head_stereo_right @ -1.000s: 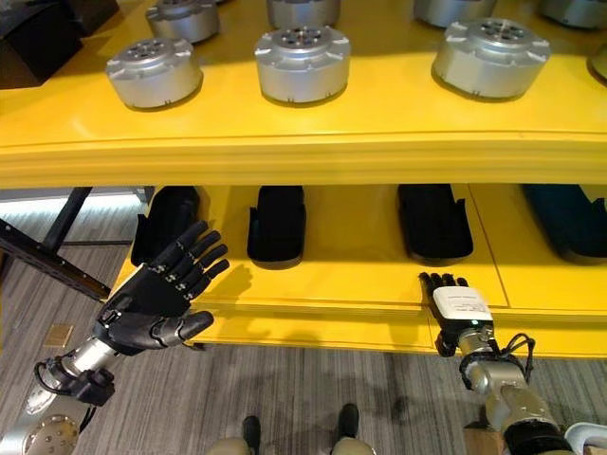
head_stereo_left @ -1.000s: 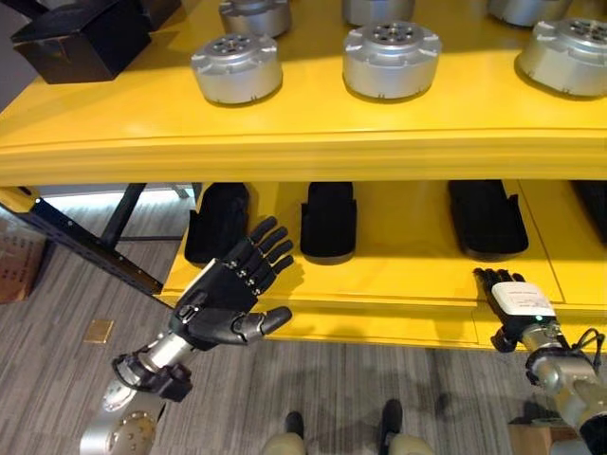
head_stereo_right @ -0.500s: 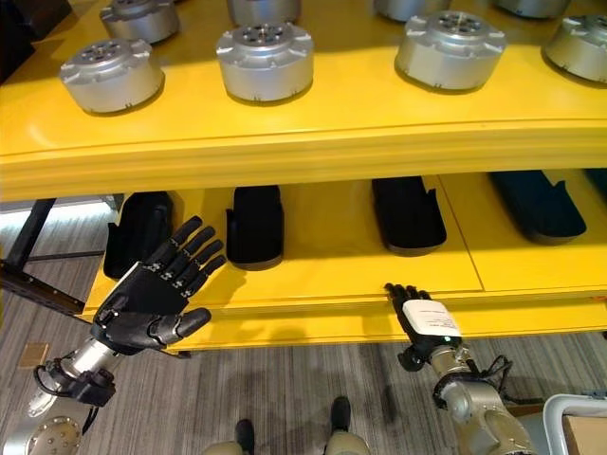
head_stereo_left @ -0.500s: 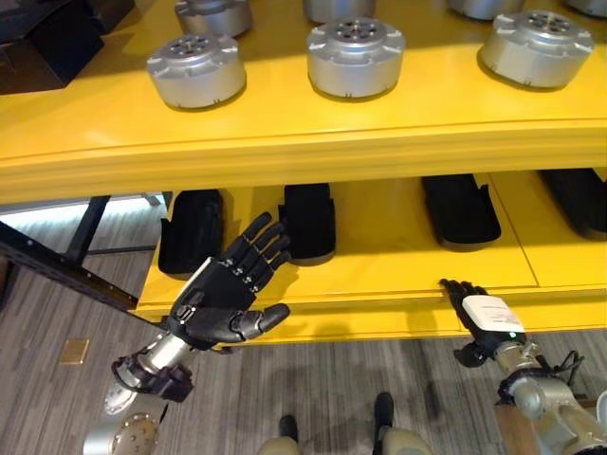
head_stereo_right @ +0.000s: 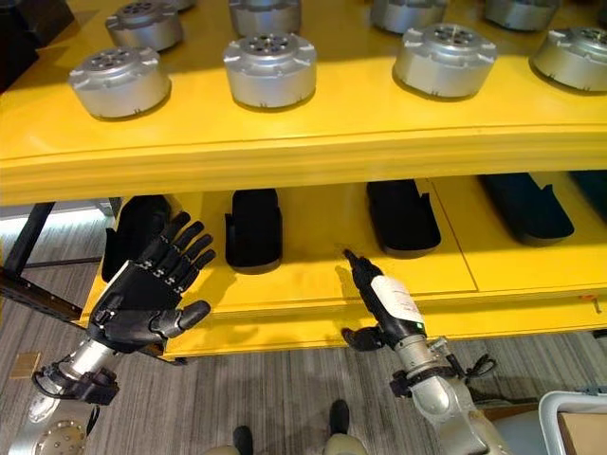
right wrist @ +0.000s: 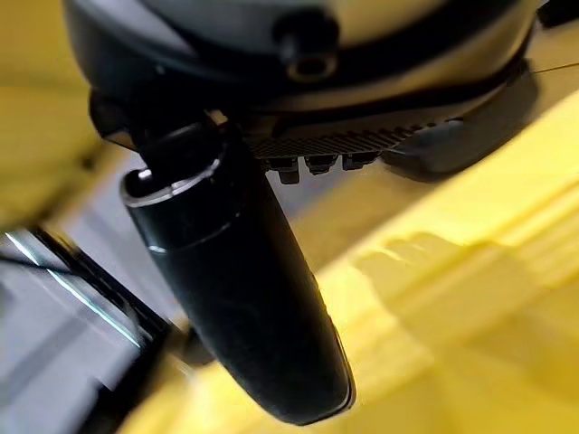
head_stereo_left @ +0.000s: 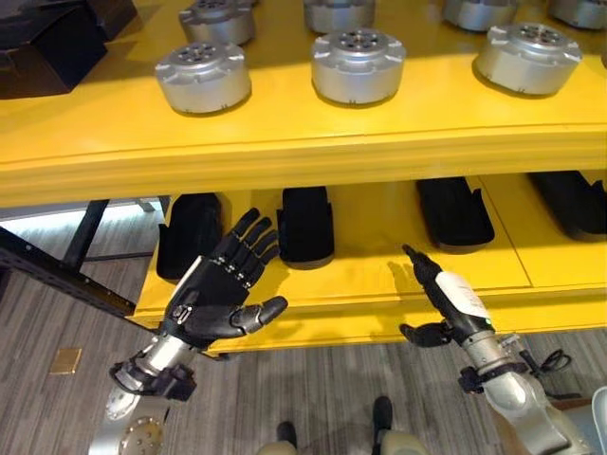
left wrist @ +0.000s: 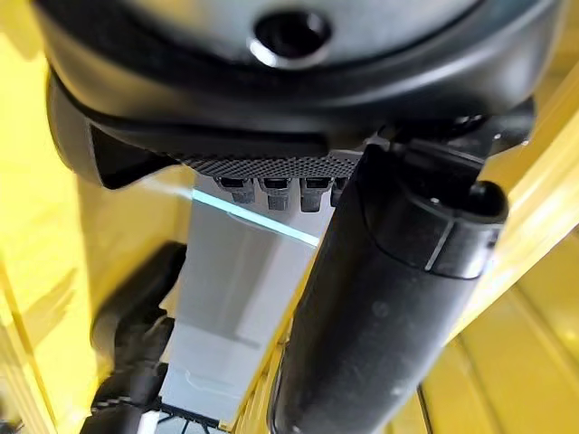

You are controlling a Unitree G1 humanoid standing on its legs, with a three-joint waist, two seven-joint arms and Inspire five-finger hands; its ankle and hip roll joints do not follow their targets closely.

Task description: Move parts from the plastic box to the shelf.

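Yellow shelving [head_stereo_left: 313, 142] fills our view, round metal parts [head_stereo_left: 358, 64] already resting on its upper tier. Our left hand [head_stereo_left: 220, 296] and right hand [head_stereo_left: 453, 301] hover before the lower tier, fingers straight, empty. Reaching blindly, we risk knocking the black trays [head_stereo_left: 305, 225] beneath.

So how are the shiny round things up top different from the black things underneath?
The round silver parts are metal discs with small holes in their tops, while the black parts are dark, long and smooth. The silver ones sit on the upper yellow shelf; the black ones lie on the lower shelf, partly in shadow. Both kinds are lined up in rows, and neither the left hand nor the right hand holds any.
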